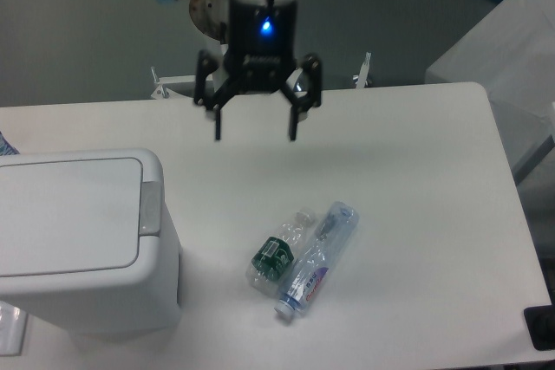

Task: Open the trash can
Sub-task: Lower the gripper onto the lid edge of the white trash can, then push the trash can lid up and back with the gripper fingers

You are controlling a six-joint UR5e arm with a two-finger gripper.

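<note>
The trash can [82, 244] stands at the near left of the white table [416, 214], a large boxy white bin with rounded corners. Its flat rectangular lid [65, 212] lies fully down, so the opening step is not yet done. A small grey push tab [150, 208] sits at the lid's right edge, facing the middle of the table, which puts it on the side the arm can reach most easily (a press there, rather than a lift of the lid, looks like the intended way in).

The end effector [255, 134] hangs above the far middle of the table with both fingers pointing down at a slant, spread apart and holding nothing. It is well apart from the bin, up and to the right of the tab, and clear of the tabletop. A blue light glows on its body.

Two plastic bottles lie on their sides in the middle of the table, touching each other: a crushed clear bottle with a green label [277, 256] and, just right of it, a longer clear bottle with a blue cap [317, 259]. They are probably waiting to go into the bin once it is open, and they lie right of the direct path from the fingers to the tab, near it.

To press the tab, the fingers would likely need to come left and nearer, then down onto the grey strip.
</note>
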